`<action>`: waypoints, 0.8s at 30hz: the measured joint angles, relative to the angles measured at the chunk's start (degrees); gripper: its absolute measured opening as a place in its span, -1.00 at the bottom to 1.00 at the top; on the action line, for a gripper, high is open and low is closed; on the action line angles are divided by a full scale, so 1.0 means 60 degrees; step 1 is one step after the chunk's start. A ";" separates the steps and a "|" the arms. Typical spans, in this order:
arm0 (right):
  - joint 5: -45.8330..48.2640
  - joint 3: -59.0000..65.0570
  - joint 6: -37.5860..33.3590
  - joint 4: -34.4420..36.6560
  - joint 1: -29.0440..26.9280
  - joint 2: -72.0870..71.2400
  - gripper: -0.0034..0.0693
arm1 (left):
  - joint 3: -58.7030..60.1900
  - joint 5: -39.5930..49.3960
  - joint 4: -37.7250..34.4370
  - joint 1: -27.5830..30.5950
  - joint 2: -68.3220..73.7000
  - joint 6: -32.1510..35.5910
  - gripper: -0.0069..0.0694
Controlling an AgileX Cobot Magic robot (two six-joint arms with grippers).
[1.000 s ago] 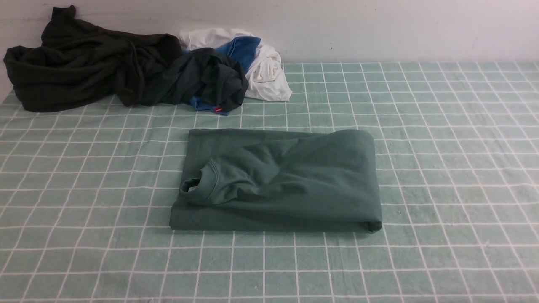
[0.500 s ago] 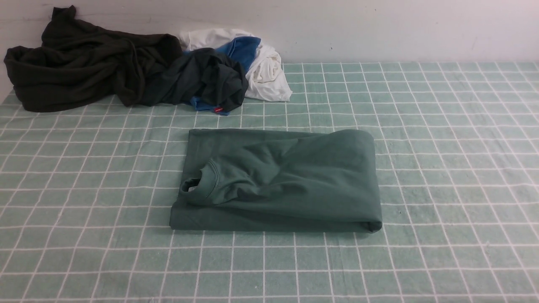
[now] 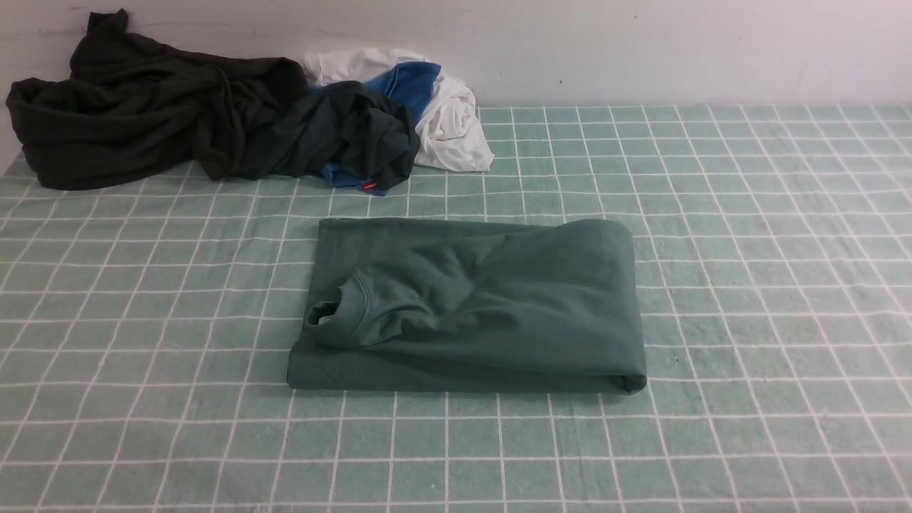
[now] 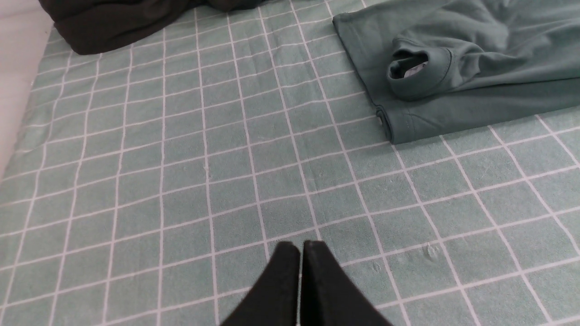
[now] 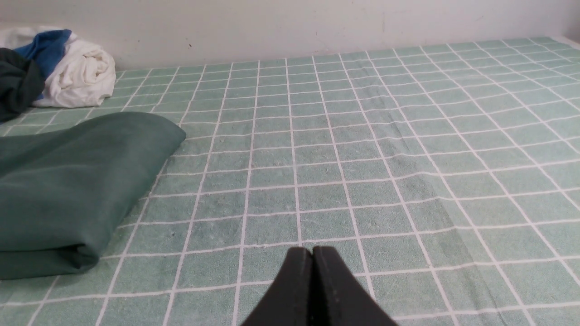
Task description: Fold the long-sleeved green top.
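Observation:
The green long-sleeved top [image 3: 484, 306] lies folded into a neat rectangle in the middle of the checked cloth, its ribbed collar [image 3: 335, 317] at the left end. Neither arm shows in the front view. My left gripper [image 4: 301, 246] is shut and empty over bare cloth, well short of the top's collar corner [image 4: 408, 68]. Over bare cloth too, my right gripper [image 5: 312, 251] is shut with nothing in it, and the top's rounded fold [image 5: 77, 181] lies off to one side of it.
A heap of clothes sits at the back left by the wall: a very dark garment [image 3: 135, 107], a dark teal-grey one with a red tag [image 3: 342, 135], and white and blue fabric [image 3: 442, 107]. The green checked cloth [image 3: 748, 285] covers the table.

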 joint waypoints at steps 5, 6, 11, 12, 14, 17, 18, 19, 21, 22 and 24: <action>0.0020 0.0000 0.0000 0.0000 -0.0001 0.0000 -0.94 | 0.1108 -0.2550 -0.0213 0.0182 -0.0133 0.0000 -0.83; 0.0030 0.0000 0.0000 0.0000 -0.0001 0.0000 -0.94 | 0.1476 -0.3126 -0.0224 0.0338 -0.0233 0.0000 -0.83; 0.0048 -0.0003 0.0000 0.0000 -0.0001 0.0000 -0.94 | 0.3134 -0.5332 -0.0603 0.1322 -0.0859 0.0000 -0.83; 0.0048 -0.0003 0.0000 0.0000 -0.0001 0.0000 -0.94 | 0.3697 -0.5759 -0.0903 0.1732 -0.1160 0.0000 -0.83; 0.0052 -0.0003 0.0000 0.0000 -0.0001 0.0000 -0.94 | 0.4289 -0.5954 -0.1258 0.2149 -0.1336 0.0000 -0.83; 0.0063 -0.0003 0.0000 0.0000 -0.0001 0.0000 -0.94 | 0.4856 -0.5819 -0.1532 0.2548 -0.1413 0.0000 -0.83; 0.0063 -0.0003 0.0000 0.0000 -0.0001 0.0000 -0.94 | 0.4856 -0.5800 -0.1542 0.2552 -0.1413 0.0000 -0.83; 0.0063 -0.0003 0.0000 0.0000 -0.0001 0.0000 -0.94 | 0.4847 -0.5710 -0.1565 0.2552 -0.1413 0.0053 -0.83; 0.0071 -0.0003 0.0000 0.0000 -0.0001 0.0000 -0.94 | 0.4838 -0.5677 -0.1565 0.2552 -0.1413 0.0117 -0.83; 0.0071 -0.0003 0.0000 0.0000 -0.0001 0.0000 -0.94 | 0.4829 -0.5612 -0.1565 0.2552 -0.1413 0.0334 -0.83; 0.0071 -0.0003 0.0000 0.0000 -0.0001 0.0000 -0.94 | 0.4819 -0.5555 -0.1572 0.2552 -0.1413 0.0673 -0.83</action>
